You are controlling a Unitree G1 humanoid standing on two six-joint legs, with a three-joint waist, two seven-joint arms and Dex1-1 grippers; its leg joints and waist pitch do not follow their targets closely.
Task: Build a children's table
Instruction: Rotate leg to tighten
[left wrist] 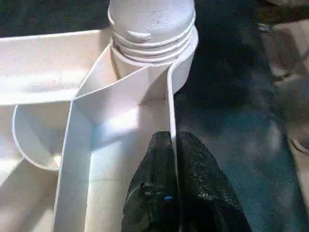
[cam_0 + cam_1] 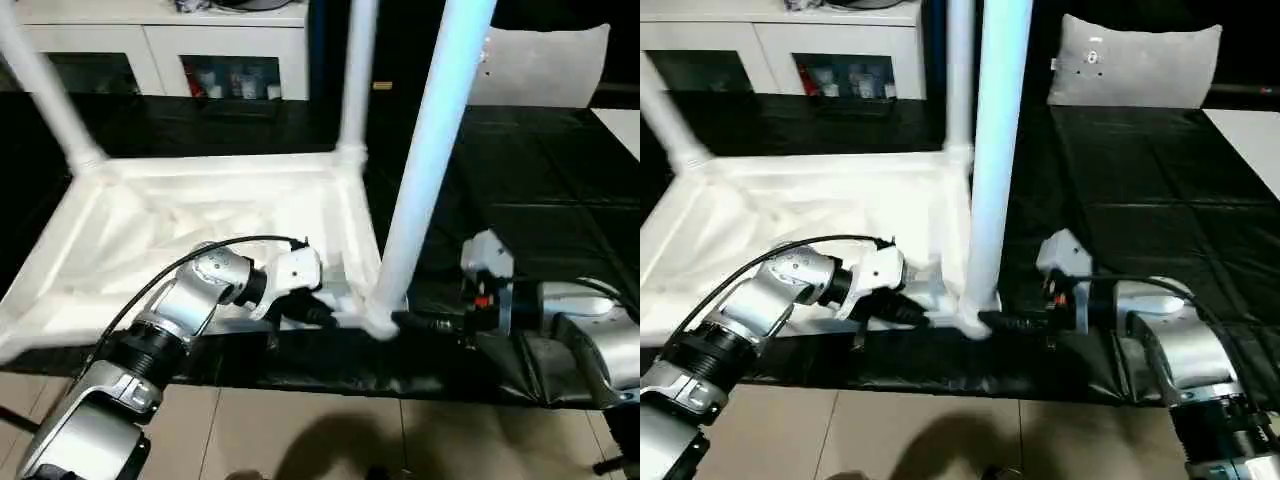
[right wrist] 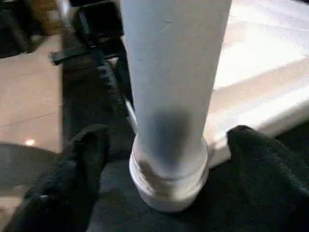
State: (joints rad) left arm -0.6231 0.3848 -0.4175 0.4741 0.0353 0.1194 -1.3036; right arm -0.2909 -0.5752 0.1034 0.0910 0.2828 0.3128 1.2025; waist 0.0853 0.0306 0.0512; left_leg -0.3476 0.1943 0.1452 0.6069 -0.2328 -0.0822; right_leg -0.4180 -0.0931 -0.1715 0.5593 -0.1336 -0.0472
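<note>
The children's table lies upside down, its white top point(image 2: 200, 215) ribbed side up on the black work table. Three legs stand in corner sockets: far left point(image 2: 45, 90), far right point(image 2: 358, 70) and near right point(image 2: 430, 150). My left gripper point(image 2: 325, 315) is shut on the top's thin rim wall point(image 1: 169, 106), just beside the near right socket point(image 1: 152, 24). My right gripper point(image 2: 415, 322) stands open around the base of that near right leg point(image 3: 174, 72). Its fingers point(image 3: 82, 154) are on either side and apart from the leg.
The work table's front edge point(image 2: 330, 375) runs just under both grippers, with tiled floor point(image 2: 330, 430) below. White cabinets point(image 2: 150, 50) stand behind. A grey cushion point(image 2: 1135, 65) leans at the back right. A black cable point(image 2: 200, 250) arcs over my left wrist.
</note>
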